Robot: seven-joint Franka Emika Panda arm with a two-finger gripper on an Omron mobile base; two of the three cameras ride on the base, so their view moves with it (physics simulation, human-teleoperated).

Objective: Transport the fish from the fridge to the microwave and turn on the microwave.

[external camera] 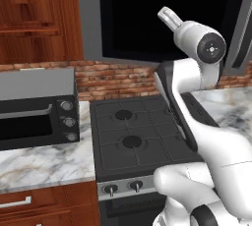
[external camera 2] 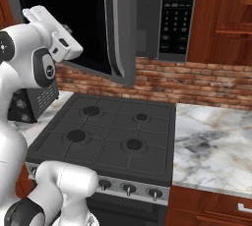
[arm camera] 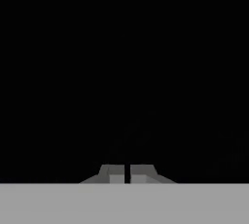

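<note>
The microwave (external camera 2: 174,14) hangs above the stove with its door (external camera 2: 120,28) only partly open. Its cavity (external camera: 147,9) is hidden behind the door. My arm reaches up, and the white hand (external camera: 170,17) is in front of the door's dark outer face. In the hand view my gripper (arm camera: 127,174) is shut, its two tips nearly touching with a thin slit between them, and all around is black. No fish shows between the tips or anywhere in these views. The fridge is out of view.
A black stove (external camera: 138,131) with several burners lies under the microwave. A smaller black countertop oven (external camera: 37,109) with three knobs stands to the left on the marble counter (external camera 2: 211,141). Brick wall and wooden cabinets (external camera: 39,14) frame the area.
</note>
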